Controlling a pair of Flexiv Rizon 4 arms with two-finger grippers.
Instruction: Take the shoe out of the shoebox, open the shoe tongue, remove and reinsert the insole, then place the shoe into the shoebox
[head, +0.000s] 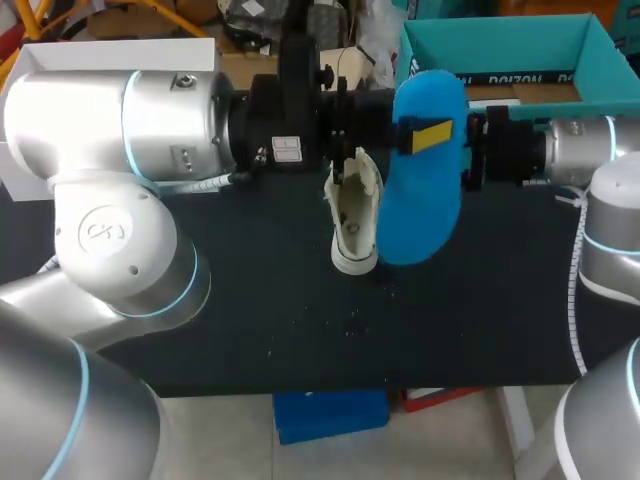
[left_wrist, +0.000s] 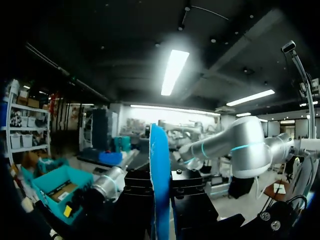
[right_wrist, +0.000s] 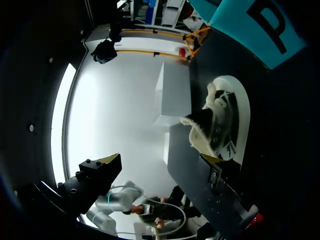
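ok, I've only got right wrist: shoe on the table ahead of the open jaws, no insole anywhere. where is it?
Observer: Head view shows the blue insole held up beside the shoe, above the table.
Operator: who's holding it?
Observer: The left gripper. In left wrist view the insole runs edge-on between its jaws, gripped from both sides.
Operator: box ready?
Observer: The shoebox stands open at the table's far right corner, and the part of its inside that shows holds no shoe.
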